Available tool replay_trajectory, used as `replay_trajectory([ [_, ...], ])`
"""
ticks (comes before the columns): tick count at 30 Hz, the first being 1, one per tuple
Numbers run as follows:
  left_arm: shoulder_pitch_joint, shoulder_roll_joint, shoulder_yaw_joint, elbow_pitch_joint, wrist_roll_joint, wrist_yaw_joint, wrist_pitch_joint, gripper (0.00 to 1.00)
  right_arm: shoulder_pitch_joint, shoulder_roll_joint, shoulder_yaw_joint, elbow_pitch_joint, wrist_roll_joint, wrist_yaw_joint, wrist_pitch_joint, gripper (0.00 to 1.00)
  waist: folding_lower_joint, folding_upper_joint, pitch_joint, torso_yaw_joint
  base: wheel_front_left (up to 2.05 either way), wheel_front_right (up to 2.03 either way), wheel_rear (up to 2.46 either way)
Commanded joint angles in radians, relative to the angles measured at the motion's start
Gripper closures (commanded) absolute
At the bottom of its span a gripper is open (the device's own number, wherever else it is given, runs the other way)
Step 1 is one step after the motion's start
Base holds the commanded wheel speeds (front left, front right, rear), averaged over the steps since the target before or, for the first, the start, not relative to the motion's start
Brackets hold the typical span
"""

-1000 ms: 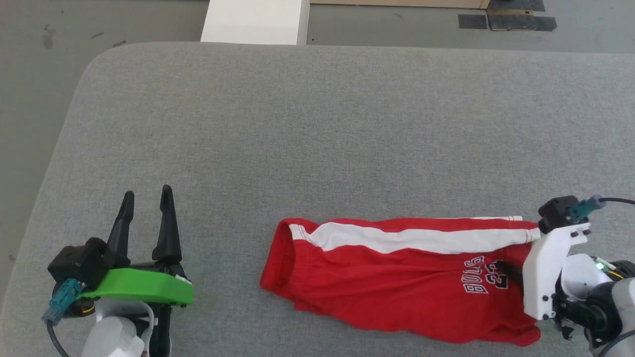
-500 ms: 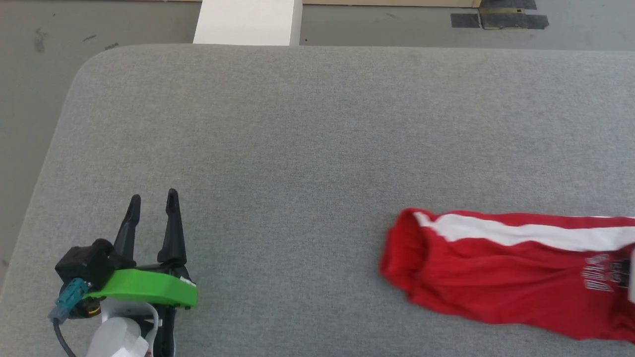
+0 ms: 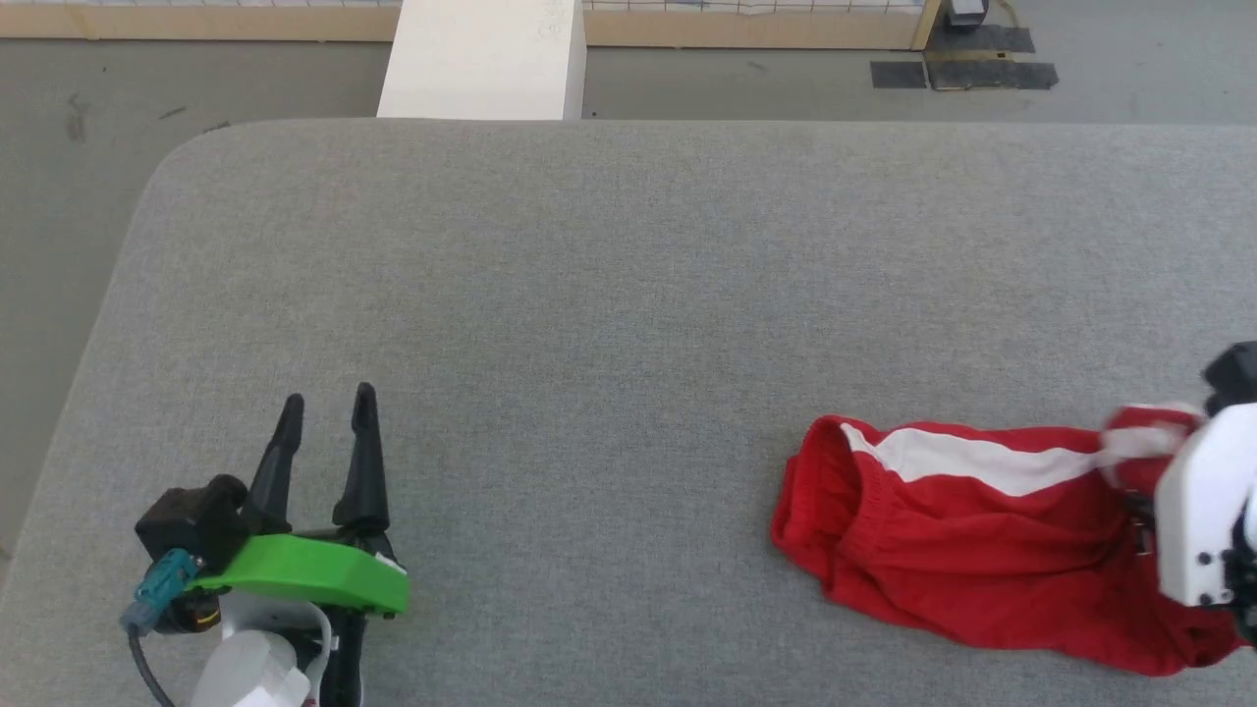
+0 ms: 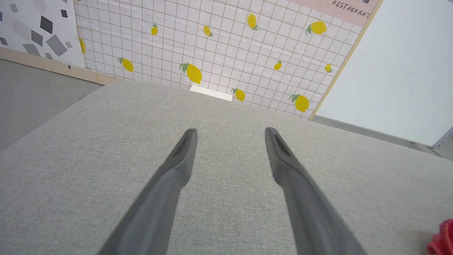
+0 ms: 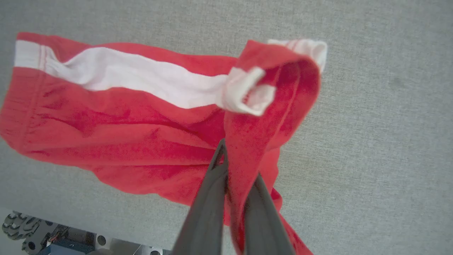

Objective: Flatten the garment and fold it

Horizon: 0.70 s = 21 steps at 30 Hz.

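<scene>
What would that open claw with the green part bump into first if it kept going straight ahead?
Probably nothing soon: ahead of the left gripper lies bare gray table, with a lemon-patterned wall beyond its far edge. The garment sits off to its right. It points roughly level, so it should clear the tabletop.

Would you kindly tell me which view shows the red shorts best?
The right wrist view: the shorts spread across it, white stripe and lifted hem clear, the right gripper shut on them. The head view hides their right end behind the wrist mount; the left wrist view has a red scrap at its corner.
</scene>
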Motion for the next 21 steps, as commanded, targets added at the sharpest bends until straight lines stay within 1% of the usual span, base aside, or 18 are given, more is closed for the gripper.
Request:
replay_trajectory([
  [1, 0.0, -0.003, -0.008, 0.004, -0.006, -0.004, 0.006, 0.0, 0.014, 0.01, 0.024, -0.031, 0.014, -0.002, 0.013, 1.0, 0.0, 0.0103, -0.004, -0.001, 0.0, 0.0, 0.0],
  [4, -0.002, -0.006, -0.02, 0.005, -0.009, -0.005, 0.012, 0.0, 0.013, 0.028, 0.078, -0.067, 0.033, -0.002, 0.022, 1.0, 0.0, 0.0103, -0.005, 0.003, 0.0, 0.0, 0.0],
  [8, -0.003, -0.006, -0.033, 0.008, -0.011, -0.007, 0.017, 0.0, -0.007, 0.06, 0.173, -0.065, 0.056, -0.002, 0.006, 1.0, 0.0, 0.0103, -0.004, 0.012, 0.0, 0.0, 0.0],
  [13, -0.005, -0.003, -0.046, 0.023, -0.019, -0.01, 0.017, 0.0, -0.045, 0.108, 0.262, -0.005, 0.068, -0.002, -0.067, 1.0, 0.0, 0.0103, -0.002, 0.031, 0.0, 0.0, 0.0],
  [21, -0.005, -0.002, -0.059, 0.041, -0.029, -0.013, 0.014, 0.0, -0.089, 0.181, 0.337, 0.136, 0.042, -0.002, -0.206, 1.0, 0.0, 0.0103, 0.008, 0.058, 0.0, 0.0, 0.0],
])
